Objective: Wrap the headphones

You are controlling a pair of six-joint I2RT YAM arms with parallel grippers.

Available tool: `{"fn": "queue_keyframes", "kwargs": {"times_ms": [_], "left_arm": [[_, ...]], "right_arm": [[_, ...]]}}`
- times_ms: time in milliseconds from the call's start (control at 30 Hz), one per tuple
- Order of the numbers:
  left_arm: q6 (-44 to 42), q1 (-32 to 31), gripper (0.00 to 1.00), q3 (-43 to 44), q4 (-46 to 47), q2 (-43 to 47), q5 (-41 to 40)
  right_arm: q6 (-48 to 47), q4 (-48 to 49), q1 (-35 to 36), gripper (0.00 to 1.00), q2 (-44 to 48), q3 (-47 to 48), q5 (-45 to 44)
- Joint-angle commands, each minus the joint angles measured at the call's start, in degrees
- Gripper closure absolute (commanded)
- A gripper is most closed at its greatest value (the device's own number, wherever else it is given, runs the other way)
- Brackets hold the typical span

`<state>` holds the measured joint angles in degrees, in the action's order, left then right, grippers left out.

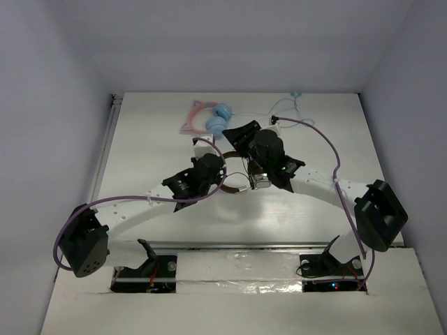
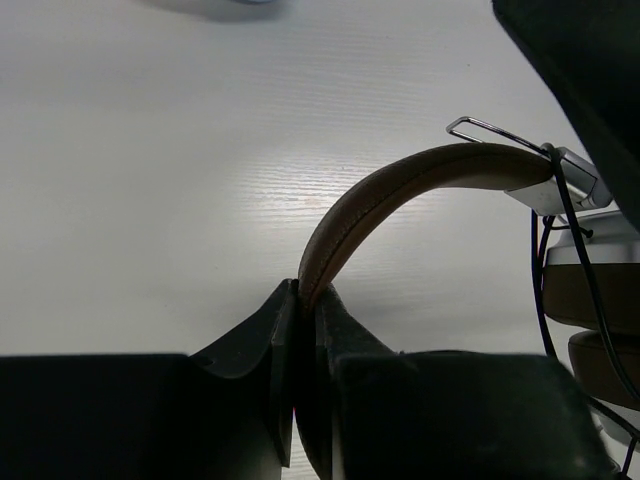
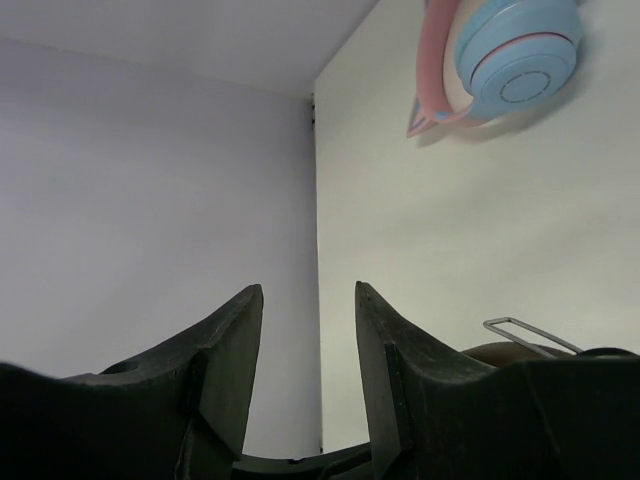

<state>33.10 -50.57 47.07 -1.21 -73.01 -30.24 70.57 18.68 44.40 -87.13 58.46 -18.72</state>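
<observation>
The headphones [image 1: 241, 184] are held up above mid-table, with a brown headband [image 2: 420, 175], brown ear pads and silver earcups [image 2: 590, 255] at the right edge of the left wrist view. A thin black cable [image 2: 543, 290] hangs down past the earcups. My left gripper [image 2: 306, 292] is shut on the headband near its middle; it also shows in the top view [image 1: 214, 165]. My right gripper [image 3: 308, 298] is open and empty. It sits just behind the headphones in the top view [image 1: 239, 137], facing the back left, with only a silver wire hinge [image 3: 530, 333] of the headphones at its right.
Light blue and pink headphones [image 1: 218, 120] lie at the back of the table, also in the right wrist view [image 3: 510, 55], with their light blue cable [image 1: 292, 102] trailing right. The enclosure walls [image 3: 150, 180] stand close on the left and at the back.
</observation>
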Motion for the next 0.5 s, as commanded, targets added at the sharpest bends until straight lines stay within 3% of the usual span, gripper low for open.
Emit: {"fn": "queue_keyframes", "kwargs": {"times_ms": [0,133,300,333,367,433,467], "left_arm": [[0.3,-0.15,1.0,4.61,1.3,2.79,2.9],[-0.14,-0.15,1.0,5.57,-1.24,2.26,5.27],[-1.37,-0.15,1.0,7.33,-1.42,0.59,7.3],[-1.55,-0.15,1.0,7.68,-1.51,-0.19,7.3],[-1.81,-0.15,1.0,7.95,-1.34,-0.63,7.56],[-2.6,-0.15,1.0,9.09,-1.07,-2.56,8.0],[-2.95,-0.15,1.0,9.35,-0.64,-3.09,8.26]], "right_arm": [[-3.58,0.75,-0.89,0.52,0.65,3.59,0.88],[-8.77,-0.92,-1.42,0.52,2.84,5.61,0.79],[-17.89,-7.67,-1.95,0.62,9.06,7.55,-1.66],[-19.48,-8.56,-1.95,0.67,10.39,7.38,-3.41],[-20.98,-9.87,-1.95,0.85,11.8,7.11,-4.56],[-24.76,-14.88,-1.95,1.0,16.26,6.59,-9.9],[-25.99,-16.29,-2.47,1.0,17.95,6.06,-11.41]]}}
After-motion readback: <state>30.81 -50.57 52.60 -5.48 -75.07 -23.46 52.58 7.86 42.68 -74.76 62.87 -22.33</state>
